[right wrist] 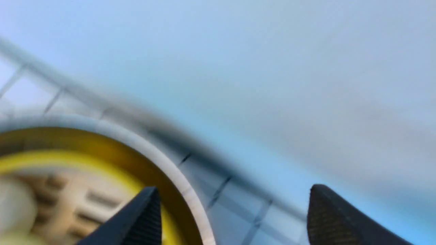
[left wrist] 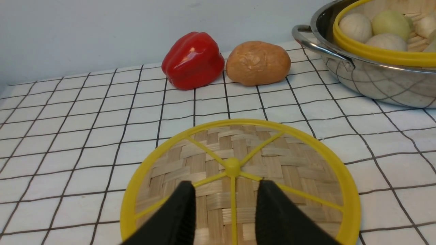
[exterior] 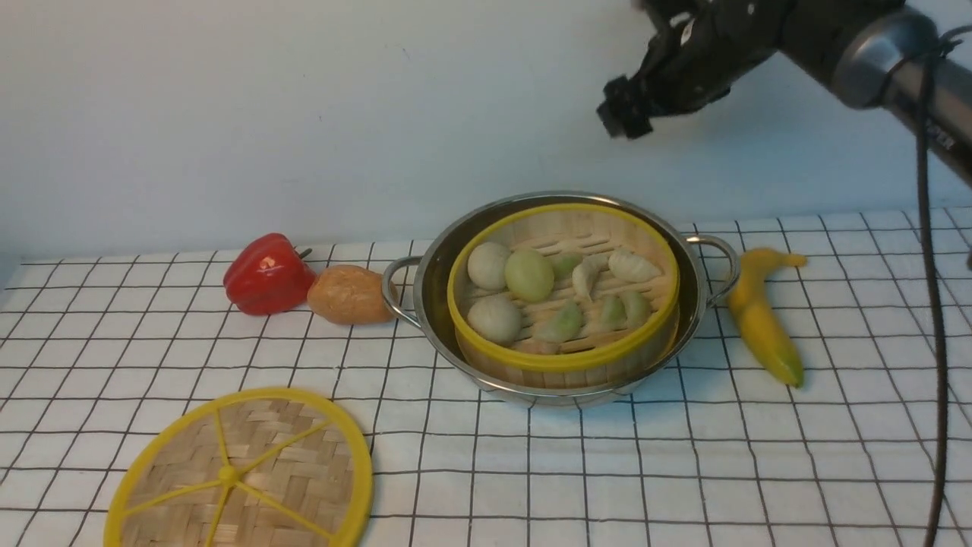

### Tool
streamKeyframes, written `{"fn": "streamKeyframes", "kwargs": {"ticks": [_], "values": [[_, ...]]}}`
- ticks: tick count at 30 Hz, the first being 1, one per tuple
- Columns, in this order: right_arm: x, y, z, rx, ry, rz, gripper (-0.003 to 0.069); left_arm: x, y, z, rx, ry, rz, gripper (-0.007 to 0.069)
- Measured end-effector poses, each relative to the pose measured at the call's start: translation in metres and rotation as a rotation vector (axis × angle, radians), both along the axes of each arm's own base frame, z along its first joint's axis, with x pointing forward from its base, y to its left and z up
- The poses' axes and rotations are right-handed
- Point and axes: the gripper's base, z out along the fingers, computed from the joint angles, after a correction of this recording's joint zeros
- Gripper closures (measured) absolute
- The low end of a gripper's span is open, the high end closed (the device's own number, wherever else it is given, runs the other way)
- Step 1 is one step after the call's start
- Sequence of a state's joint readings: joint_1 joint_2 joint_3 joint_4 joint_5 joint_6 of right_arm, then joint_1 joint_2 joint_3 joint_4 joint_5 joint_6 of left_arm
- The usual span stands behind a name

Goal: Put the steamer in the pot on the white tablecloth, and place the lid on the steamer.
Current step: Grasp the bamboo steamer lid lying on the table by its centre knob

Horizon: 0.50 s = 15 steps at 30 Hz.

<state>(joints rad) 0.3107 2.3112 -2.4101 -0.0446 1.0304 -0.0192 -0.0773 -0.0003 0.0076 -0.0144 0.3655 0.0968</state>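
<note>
The steamer [exterior: 562,357], a yellow-rimmed bamboo basket holding white and green buns and dumplings, sits inside the shiny pot [exterior: 437,281] on the white tablecloth [exterior: 683,471]. The lid [exterior: 243,471], a woven disc with yellow spokes, lies flat on the cloth at the front left. In the left wrist view my left gripper [left wrist: 226,185] hovers over the lid [left wrist: 289,160], its fingers apart on either side of one spoke and gripping nothing. My right gripper [exterior: 626,114] hangs high above the pot's far right side. Its wrist view is blurred and shows the fingers [right wrist: 315,204] wide open and empty over the pot rim [right wrist: 153,149].
A red bell pepper [exterior: 266,275] and a brown bread roll [exterior: 349,295] lie left of the pot, the roll close to its left handle. A yellow banana [exterior: 759,315] lies just right of the right handle. A pale wall stands behind the table.
</note>
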Motion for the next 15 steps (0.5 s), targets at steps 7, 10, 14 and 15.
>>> {"fn": "streamKeyframes", "kwargs": {"ticks": [7, 10, 14, 15], "values": [[-0.048, -0.051, 0.115, -0.08, -0.205, -0.355, 0.0641, 0.0, 0.0, 0.0, 0.0, 0.0, 0.0, 0.0382], [-0.063, -0.048, 0.134, 0.027, -0.208, -0.338, 0.0671, 0.0, 0.0, 0.0, 0.0, 0.0, 0.0, 0.0382], [-0.081, -0.034, 0.149, 0.228, -0.157, -0.26, 0.0671, 0.0, 0.0, 0.0, 0.0, 0.0, 0.0, 0.0382], [-0.088, -0.027, 0.155, 0.317, -0.123, -0.219, 0.0671, 0.0, 0.0, 0.0, 0.0, 0.0, 0.0, 0.0382]]}}
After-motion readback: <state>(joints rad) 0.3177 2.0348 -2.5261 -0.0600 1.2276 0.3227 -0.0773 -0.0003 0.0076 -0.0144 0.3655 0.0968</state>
